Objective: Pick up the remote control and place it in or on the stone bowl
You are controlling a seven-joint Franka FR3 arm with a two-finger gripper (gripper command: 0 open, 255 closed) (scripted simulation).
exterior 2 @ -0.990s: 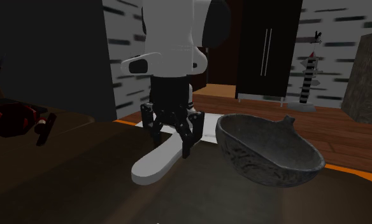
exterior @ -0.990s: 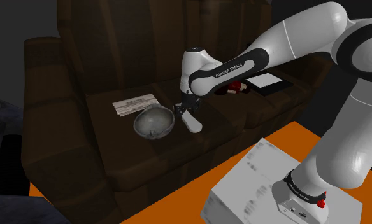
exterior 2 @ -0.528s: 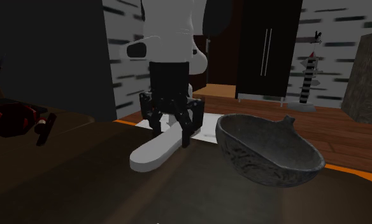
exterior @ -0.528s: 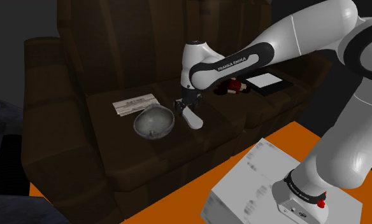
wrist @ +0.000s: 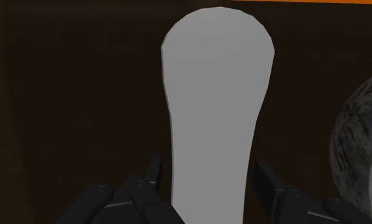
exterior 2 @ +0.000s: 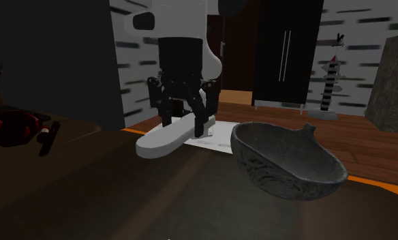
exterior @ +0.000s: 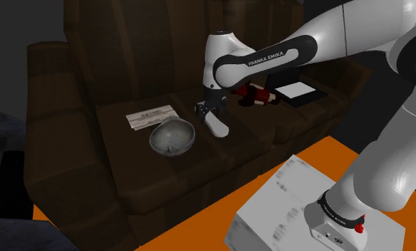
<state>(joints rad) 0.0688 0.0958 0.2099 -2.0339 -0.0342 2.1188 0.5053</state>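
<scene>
Clamped at its narrow end between the two fingers of the black end effector: a plain pale grey, paddle-shaped remote control, wide end jutting out, apparently clear of the dark brown sofa seat, just beside the dark grey mottled stone bowl. Raise until the jutting end tops the rim, carry sideways over the hollow, lower gently, then release. Move slowly, given the long overhang.
</scene>
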